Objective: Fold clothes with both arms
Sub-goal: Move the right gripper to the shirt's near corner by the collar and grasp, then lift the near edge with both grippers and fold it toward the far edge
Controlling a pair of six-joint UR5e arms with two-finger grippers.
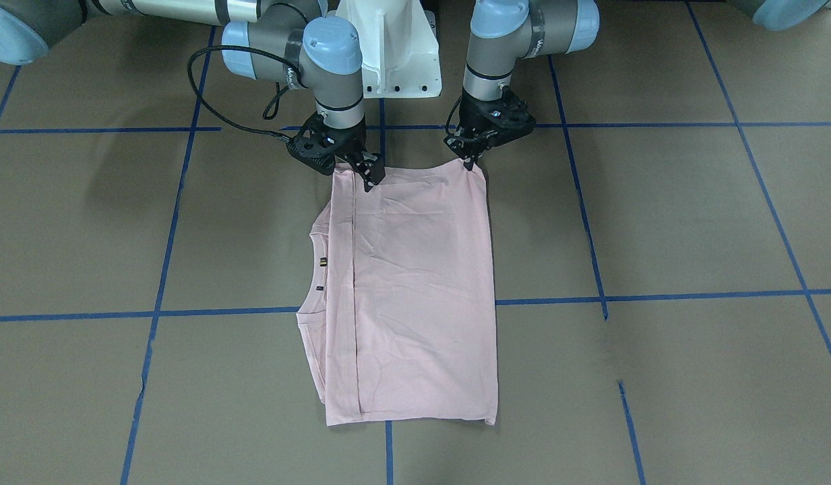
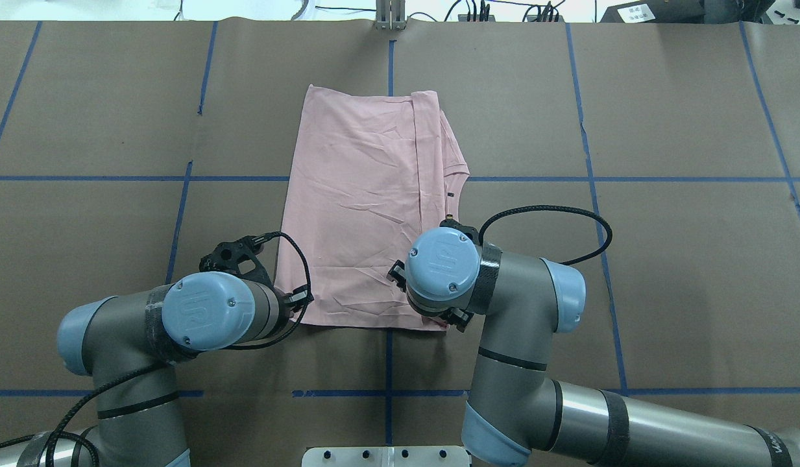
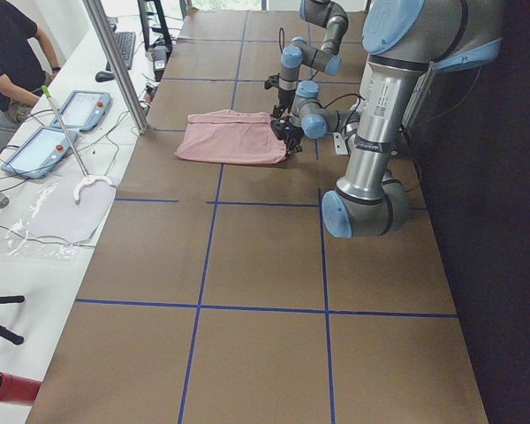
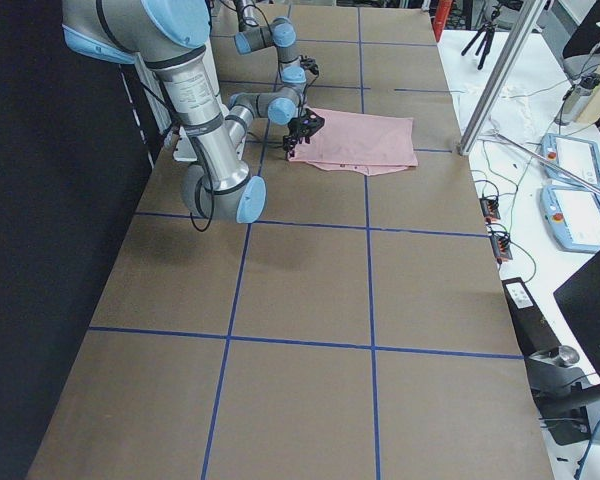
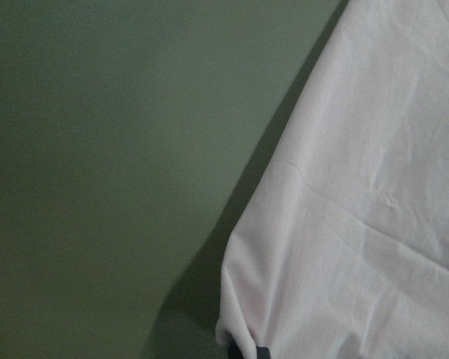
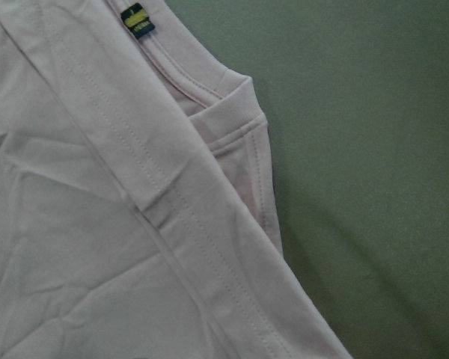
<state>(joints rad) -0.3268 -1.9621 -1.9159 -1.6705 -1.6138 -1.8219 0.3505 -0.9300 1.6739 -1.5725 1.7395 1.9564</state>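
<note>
Pink T-shirt (image 1: 415, 283) — left claw (image 1: 470, 162) pinching one corner, right claw (image 1: 369, 176) open.

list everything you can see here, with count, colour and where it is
T-shirt: one, pale pink, folded flat mid-table.
tags: two, small, dark, by the neckline.
table: one, brown, under everything.
tape lines: several, blue, gridding the table.
tablets: two, blue-framed, beyond the table's far edge.
person: one, dark top, near the tablets.
pedestal: one, white, between the arms.
left arm, right arm: two, silver-grey, light blue caps.
left tool: black, pinching the shirt's near corner.
right tool: black, on the near hem, open.
</note>
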